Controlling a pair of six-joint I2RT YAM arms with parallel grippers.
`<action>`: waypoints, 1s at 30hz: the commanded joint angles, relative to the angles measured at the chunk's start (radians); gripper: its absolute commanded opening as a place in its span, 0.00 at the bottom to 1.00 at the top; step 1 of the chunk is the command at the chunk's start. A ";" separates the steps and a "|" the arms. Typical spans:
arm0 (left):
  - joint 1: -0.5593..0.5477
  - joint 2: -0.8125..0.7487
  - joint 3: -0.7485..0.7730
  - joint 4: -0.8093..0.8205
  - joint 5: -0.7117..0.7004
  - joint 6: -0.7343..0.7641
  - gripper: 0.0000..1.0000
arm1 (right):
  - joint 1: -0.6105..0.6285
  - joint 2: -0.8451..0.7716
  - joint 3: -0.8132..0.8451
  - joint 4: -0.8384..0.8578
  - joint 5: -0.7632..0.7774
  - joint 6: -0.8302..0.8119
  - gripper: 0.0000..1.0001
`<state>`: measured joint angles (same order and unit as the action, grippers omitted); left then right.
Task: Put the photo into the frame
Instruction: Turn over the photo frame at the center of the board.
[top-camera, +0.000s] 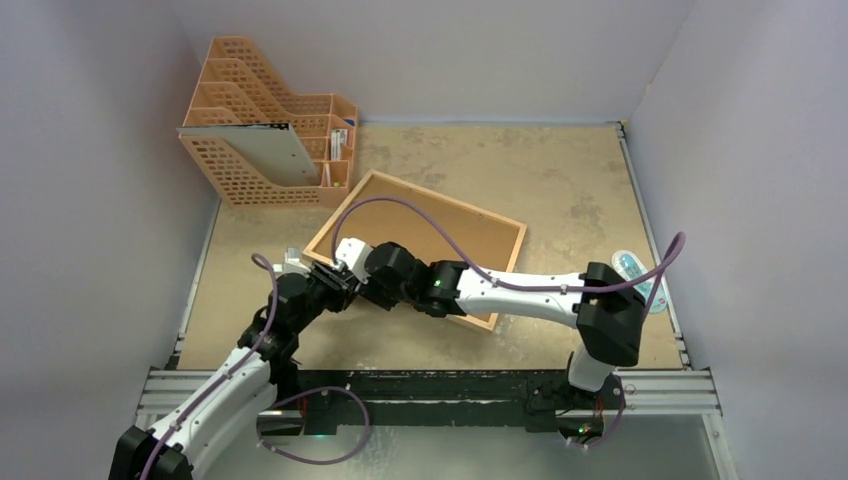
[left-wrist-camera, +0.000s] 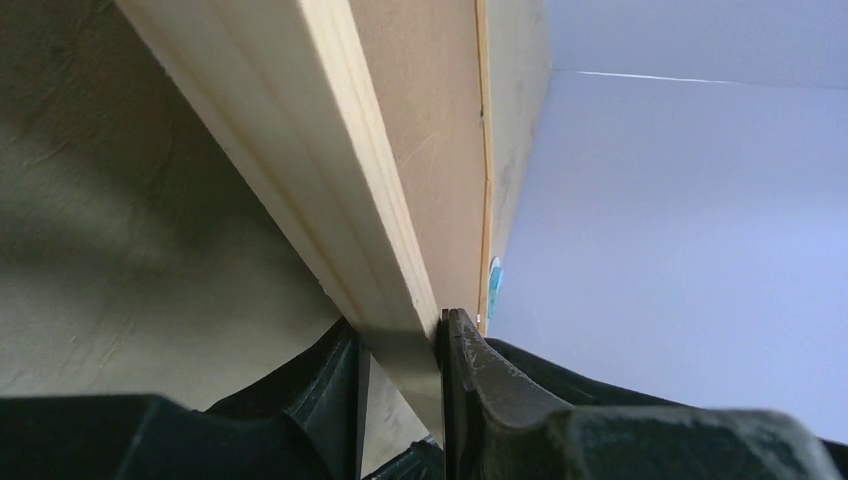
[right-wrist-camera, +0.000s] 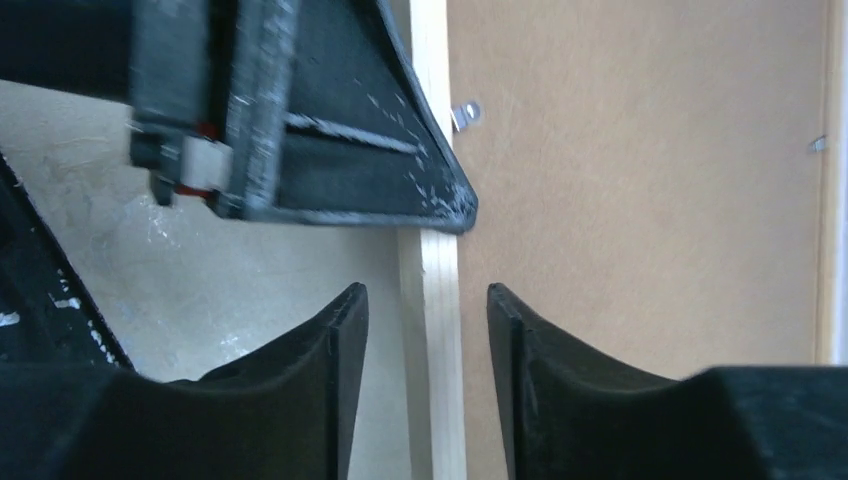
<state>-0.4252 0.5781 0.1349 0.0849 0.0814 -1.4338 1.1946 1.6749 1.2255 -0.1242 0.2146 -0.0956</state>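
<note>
Pinching one rail of the frame (left-wrist-camera: 330, 180), the left gripper (left-wrist-camera: 400, 335) holds it; the right gripper (right-wrist-camera: 427, 300) straddles that rail, jaws parted clear, rail running lengthwise between them

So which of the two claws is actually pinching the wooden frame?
The left gripper: it is clamped on the frame at its edge. The right gripper only straddles that edge, with gaps on both sides.
</note>
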 joint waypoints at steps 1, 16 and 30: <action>0.003 0.034 0.070 0.000 -0.008 0.037 0.00 | 0.057 0.024 0.064 -0.027 0.184 -0.018 0.54; 0.003 0.057 0.141 -0.071 0.003 0.027 0.00 | 0.163 0.025 -0.102 -0.011 0.675 -0.031 0.57; 0.003 0.045 0.237 -0.200 0.026 0.080 0.17 | 0.180 -0.002 -0.116 0.094 0.792 -0.146 0.00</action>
<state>-0.4244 0.6353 0.2764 -0.0227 0.1001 -1.4536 1.3903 1.7325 1.0893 -0.1097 0.9520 -0.2890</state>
